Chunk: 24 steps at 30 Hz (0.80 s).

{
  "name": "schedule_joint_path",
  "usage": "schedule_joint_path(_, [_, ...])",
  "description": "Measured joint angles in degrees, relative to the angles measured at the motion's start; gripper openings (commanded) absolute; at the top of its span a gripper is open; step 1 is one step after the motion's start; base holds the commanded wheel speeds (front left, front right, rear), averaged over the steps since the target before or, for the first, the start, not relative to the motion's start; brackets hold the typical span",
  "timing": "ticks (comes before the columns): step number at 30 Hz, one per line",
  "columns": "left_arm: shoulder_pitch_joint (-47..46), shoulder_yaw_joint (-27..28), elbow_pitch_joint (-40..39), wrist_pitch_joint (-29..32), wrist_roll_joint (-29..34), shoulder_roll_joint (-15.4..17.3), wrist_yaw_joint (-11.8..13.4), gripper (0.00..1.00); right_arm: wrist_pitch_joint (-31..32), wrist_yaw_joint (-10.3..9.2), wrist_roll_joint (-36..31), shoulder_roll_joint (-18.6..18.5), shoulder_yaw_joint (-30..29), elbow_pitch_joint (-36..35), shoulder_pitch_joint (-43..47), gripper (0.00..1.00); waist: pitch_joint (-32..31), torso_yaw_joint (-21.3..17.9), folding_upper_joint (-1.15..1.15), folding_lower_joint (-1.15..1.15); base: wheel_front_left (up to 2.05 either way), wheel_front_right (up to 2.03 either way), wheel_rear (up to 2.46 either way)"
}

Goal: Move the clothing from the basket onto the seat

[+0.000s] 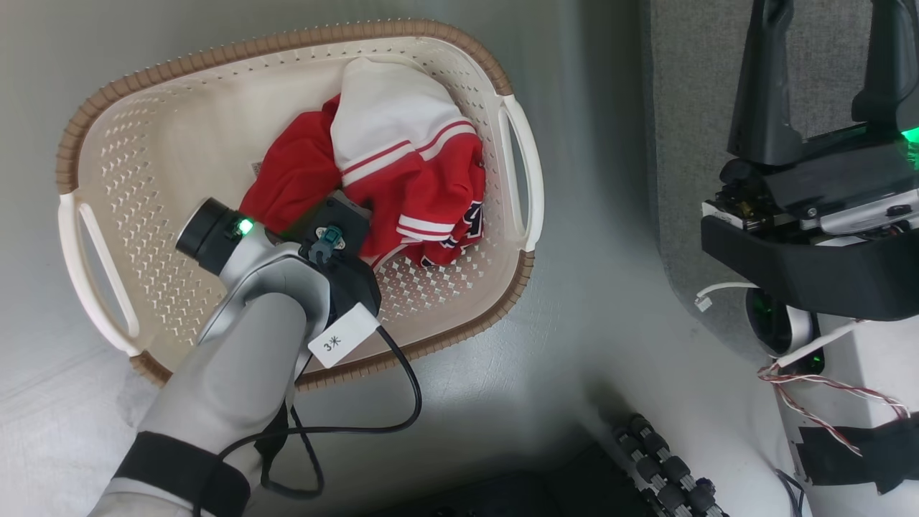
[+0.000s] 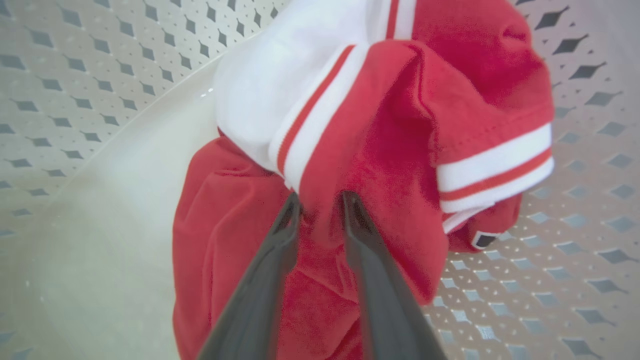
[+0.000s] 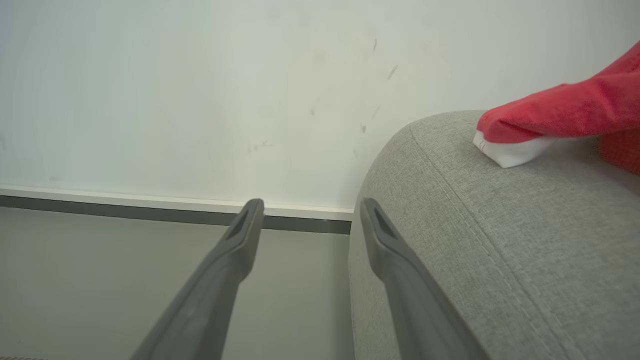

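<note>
The left claw (image 2: pixel 322 210) has its two dark fingers drawn close together on a ridge of the soft red clothing with white stripes and white panels (image 2: pixel 380 150). It appears to be pinching that fold, though the tips sink into the cloth and the grip itself is hard to make out. The clothing (image 1: pixel 402 172) lies bunched inside the oval cream-white perforated plastic basket with a brown woven-look rim (image 1: pixel 287 43), which stands on the pale grey floor (image 1: pixel 574 323). To the right, well apart from the basket, the right claw (image 3: pixel 310 215) has its fingers spread and empty beside the rounded edge of the large grey fabric seat (image 3: pixel 500 240). Another red and white garment (image 3: pixel 550 110) rests on top of the seat.
</note>
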Motion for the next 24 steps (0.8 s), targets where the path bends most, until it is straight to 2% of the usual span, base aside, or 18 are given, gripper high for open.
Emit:
schedule_joint_path(1, [-0.3, -0.1, 0.2, -0.3, 0.0, -0.1, 0.0, 0.05, 0.0, 0.0, -0.1, 0.1, 0.0, 0.1, 0.0, 1.0, 0.0, -0.1, 0.0, 0.0, 0.0, 0.0, 0.0])
schedule_joint_path(2, [-0.5, -0.2, 0.3, -0.6, -0.1, -0.1, 0.0, 0.0, 0.0, 0.0, -0.1, 0.2, 0.1, 0.2, 0.0, 1.0, 0.1, -0.1, 0.0, 0.0, 0.0, 0.0, 0.0])
schedule_joint_path(11, [-0.9, 0.3, 2.3, -5.4, -2.5, -0.7, -0.5, 0.0, 0.0, 0.0, -0.1, 0.6, -0.2, 3.4, 0.0, 1.0, -1.4, -0.1, -0.01, 0.0, 0.0, 0.0, 0.0])
schedule_joint_path(16, [-0.8, 2.4, 3.1, -8.5, -5.0, -0.8, -0.7, 0.0, 0.0, 0.55, -0.1, 1.2, 0.3, 6.0, -0.1, 1.0, -4.2, 0.2, -0.01, 0.0, 0.0, 0.0, 0.0])
schedule_joint_path(24, [-0.7, 4.3, 2.3, -9.8, -6.7, -0.9, -1.5, 0.0, 0.0, 1.56, -0.1, 1.4, 0.5, 10.1, -0.2, 1.0, -9.8, 0.9, -0.01, 0.0, 0.0, 0.0, 0.0])
